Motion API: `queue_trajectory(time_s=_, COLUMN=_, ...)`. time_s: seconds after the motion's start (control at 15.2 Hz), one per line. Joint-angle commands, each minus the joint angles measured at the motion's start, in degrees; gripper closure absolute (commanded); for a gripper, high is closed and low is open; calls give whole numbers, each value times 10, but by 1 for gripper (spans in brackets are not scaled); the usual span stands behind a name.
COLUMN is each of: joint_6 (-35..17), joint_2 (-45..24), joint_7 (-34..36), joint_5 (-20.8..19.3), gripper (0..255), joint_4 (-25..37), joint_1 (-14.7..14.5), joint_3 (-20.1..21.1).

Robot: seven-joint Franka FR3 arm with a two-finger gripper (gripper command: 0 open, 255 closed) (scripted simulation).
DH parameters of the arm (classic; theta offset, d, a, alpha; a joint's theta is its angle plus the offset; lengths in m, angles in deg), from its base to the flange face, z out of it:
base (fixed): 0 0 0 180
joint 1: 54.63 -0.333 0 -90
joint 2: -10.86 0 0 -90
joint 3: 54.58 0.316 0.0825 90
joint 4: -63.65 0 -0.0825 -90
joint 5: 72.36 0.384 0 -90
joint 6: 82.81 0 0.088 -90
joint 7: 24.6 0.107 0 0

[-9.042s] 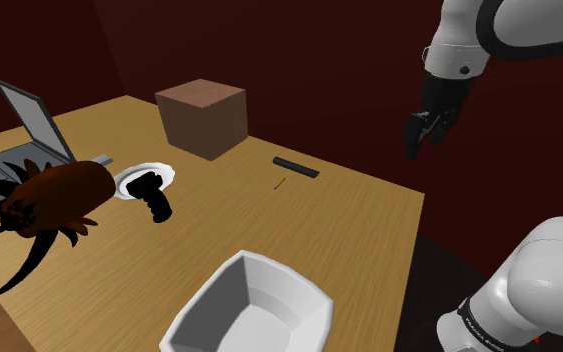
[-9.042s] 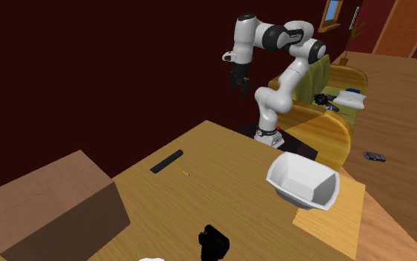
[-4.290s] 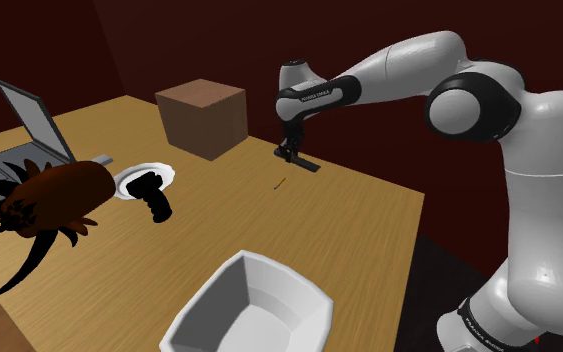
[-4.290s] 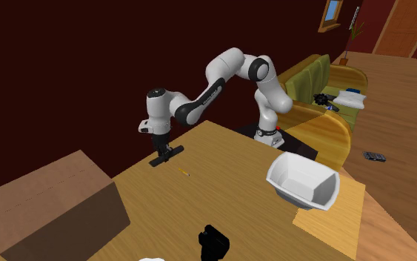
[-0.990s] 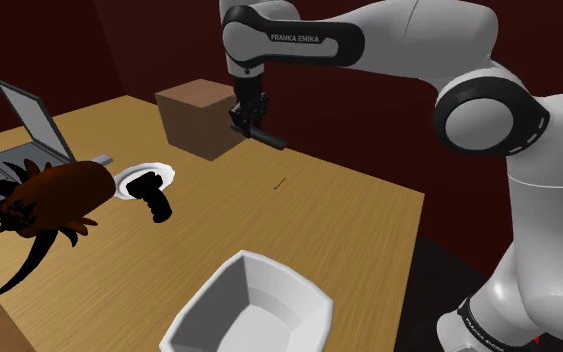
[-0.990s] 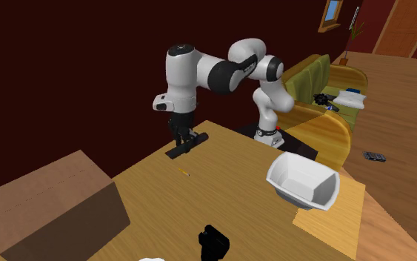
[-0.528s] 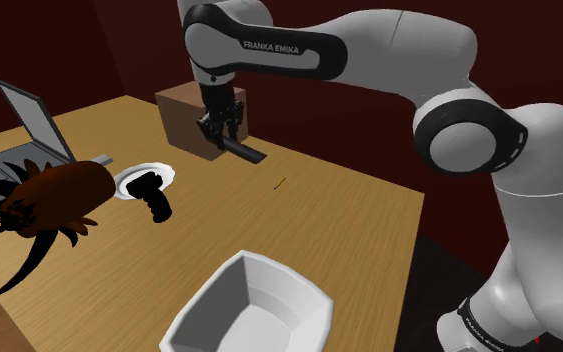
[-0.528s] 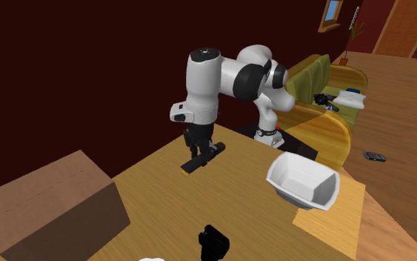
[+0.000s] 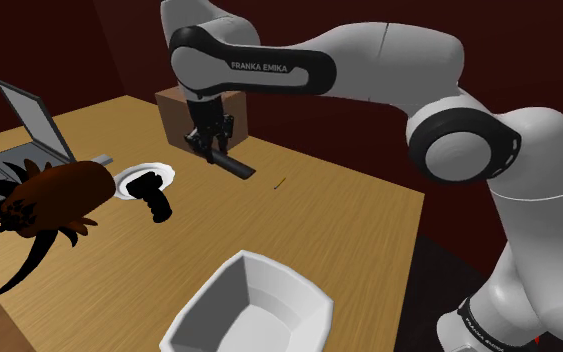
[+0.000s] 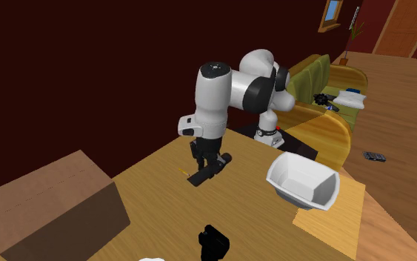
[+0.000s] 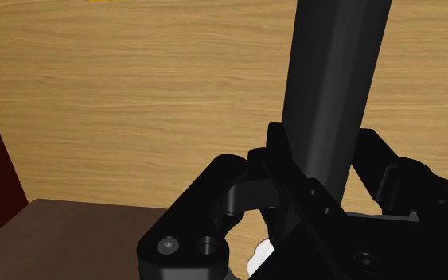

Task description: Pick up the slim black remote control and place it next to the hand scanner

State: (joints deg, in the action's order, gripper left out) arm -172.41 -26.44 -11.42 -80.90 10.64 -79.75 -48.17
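The remote (image 9: 233, 164) is clamped at one end between the fingers of the gripper (image 9: 209, 147), left of centre in the upper half of the shoulder view. Its free end is seen slanting down toward the right of that frame. In the second exterior view the remote (image 10: 211, 168) is seen at mid-frame, held under the gripper (image 10: 207, 162) and over the table (image 10: 162, 215). In the wrist view the remote (image 11: 333, 95) is shown as a long dark bar running away from the gripper (image 11: 309, 191), with wood grain beyond it.

The arm is arched from the stand at the lower right of the shoulder view, up along the top edge and down again, with the wrist pointed at the table. In the second exterior view the forearm is held upright above the hand.

The scanner (image 9: 155, 196) is placed well to the lower left of the gripper in the shoulder view, partly on a white plate (image 9: 129, 182). It is also seen at the bottom edge of the second exterior view (image 10: 214, 244). A box (image 9: 174, 112) is partly hidden behind the wrist, and a pencil (image 9: 279, 183) is found just right of the remote's free end. A white bin (image 9: 254, 305) is set at the bottom centre.
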Motion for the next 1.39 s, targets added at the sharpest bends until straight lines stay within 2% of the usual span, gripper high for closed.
queue_trajectory(time_s=0.0, joint_6=-22, joint_2=10, joint_7=2, joint_5=0, gripper=255, joint_4=-31, joint_1=2, joint_3=1)
queue_trajectory(time_s=0.59, joint_6=-101, joint_2=25, joint_7=10, joint_5=0, gripper=255, joint_4=-125, joint_1=8, joint_3=1)
queue_trajectory(time_s=1.32, joint_6=-181, joint_2=19, joint_7=18, joint_5=-3, gripper=255, joint_4=-200, joint_1=11, joint_3=0)
